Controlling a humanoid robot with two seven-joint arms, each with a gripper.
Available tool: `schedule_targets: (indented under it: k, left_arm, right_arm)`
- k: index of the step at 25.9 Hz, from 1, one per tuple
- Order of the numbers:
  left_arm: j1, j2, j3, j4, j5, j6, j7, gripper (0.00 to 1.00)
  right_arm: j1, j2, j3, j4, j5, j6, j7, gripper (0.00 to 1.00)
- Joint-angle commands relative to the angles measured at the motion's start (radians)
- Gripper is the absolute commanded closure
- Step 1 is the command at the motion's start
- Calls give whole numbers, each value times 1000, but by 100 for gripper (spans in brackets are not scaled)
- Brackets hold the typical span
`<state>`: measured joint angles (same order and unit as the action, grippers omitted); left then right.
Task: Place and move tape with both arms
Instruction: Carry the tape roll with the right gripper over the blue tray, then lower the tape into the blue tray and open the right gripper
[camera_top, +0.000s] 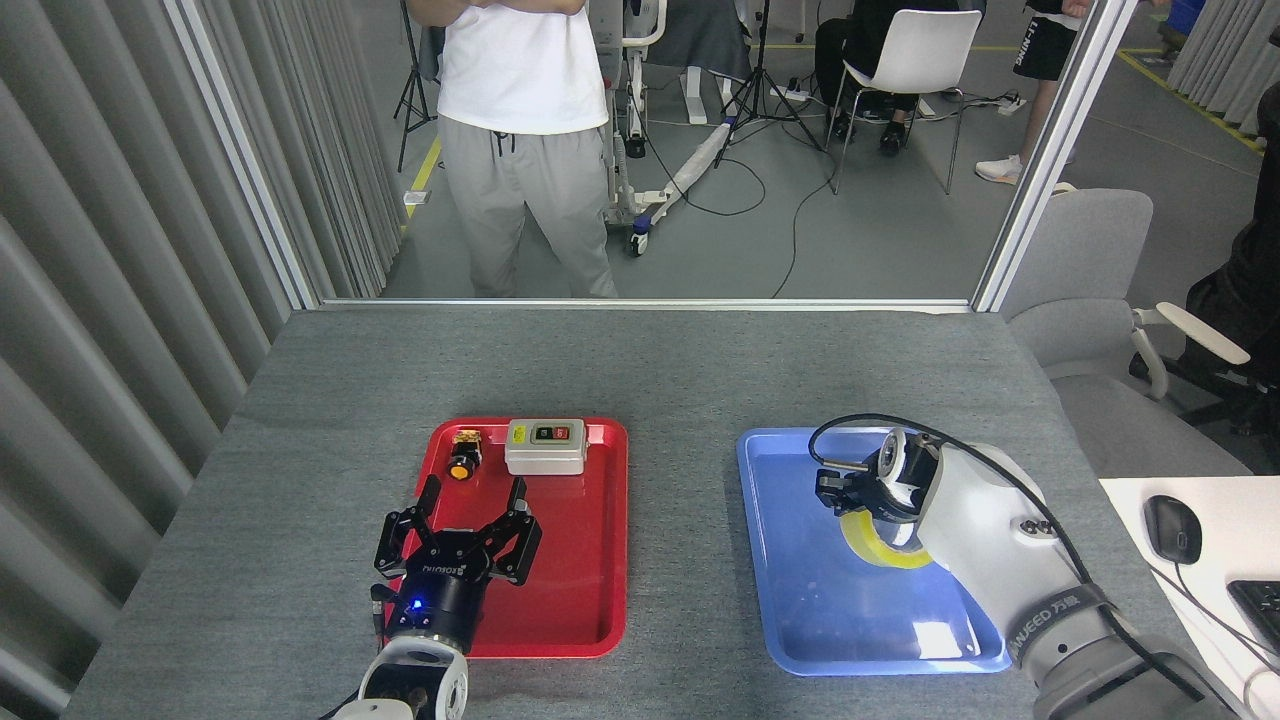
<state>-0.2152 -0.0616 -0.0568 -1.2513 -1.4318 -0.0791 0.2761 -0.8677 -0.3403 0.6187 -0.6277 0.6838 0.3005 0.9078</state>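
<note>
Yellow tape (880, 545) over the blue tray (820, 620), at the right gripper (850, 490), mostly hidden by the white wrist; cannot tell how those jaws stand. Left gripper (470, 510) over the near part of the red tray (590, 590), jaws spread wide, holding nothing. Grey switch box (545, 446) at the red tray's far end.

On the red tray (600, 600), the switch box (544, 446) and the orange button (461, 466) crowd its far end; its near half lies bare. Between the red tray and the blue tray (790, 560), a bare strip of table (680, 370) runs clear.
</note>
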Motion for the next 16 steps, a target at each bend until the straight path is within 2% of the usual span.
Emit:
schedule_targets:
  k: [1, 4, 11, 16]
  left_arm:
    - [-18, 17, -35, 39, -4, -1, 6, 0]
    - [-20, 49, -69, 44, -22, 1, 0, 0]
    - [-36, 49, -61, 33, -2, 7, -101, 0]
    - [-35, 49, -14, 30, 1, -5, -107, 0]
  right_arm:
    - [7, 3, -4, 5, 2, -1, -30, 68]
    - [13, 3, -4, 5, 2, -15, -50, 66]
    - [45, 3, -5, 5, 2, -49, -87, 63]
    - [50, 3, -5, 5, 0, -63, -104, 63]
